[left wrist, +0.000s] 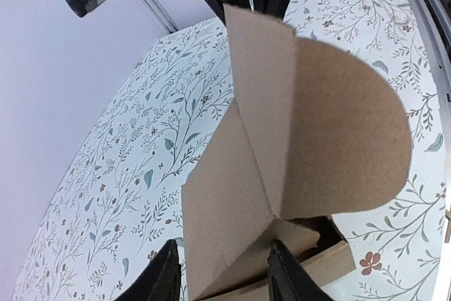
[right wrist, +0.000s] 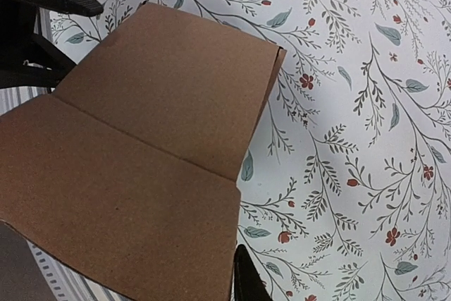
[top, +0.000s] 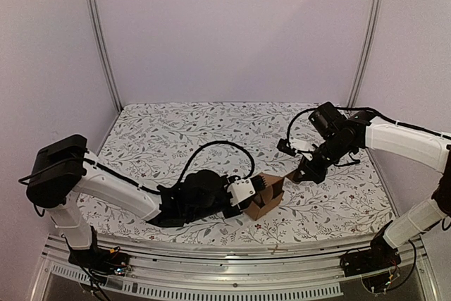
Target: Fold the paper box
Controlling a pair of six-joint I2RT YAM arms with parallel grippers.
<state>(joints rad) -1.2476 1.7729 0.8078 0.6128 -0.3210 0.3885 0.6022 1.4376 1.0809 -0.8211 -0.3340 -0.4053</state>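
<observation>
Near the front edge of the table (top: 176, 132), a little right of its middle, we find the paper box (top: 268, 201) half-formed, its brown panels standing up off the floral cloth. The left gripper (top: 259, 189) reaches in low from the left; its fingers (left wrist: 166, 280) stand apart near a creased upright panel, with a rounded flap (left wrist: 345, 139) fanning out to one side. The right gripper (top: 297, 174) hangs just beyond the box's far right corner with its jaws pressed together. One dark fingertip (right wrist: 248, 283) sits at the edge of a flat panel; we cannot tell whether it pinches cardboard.
</observation>
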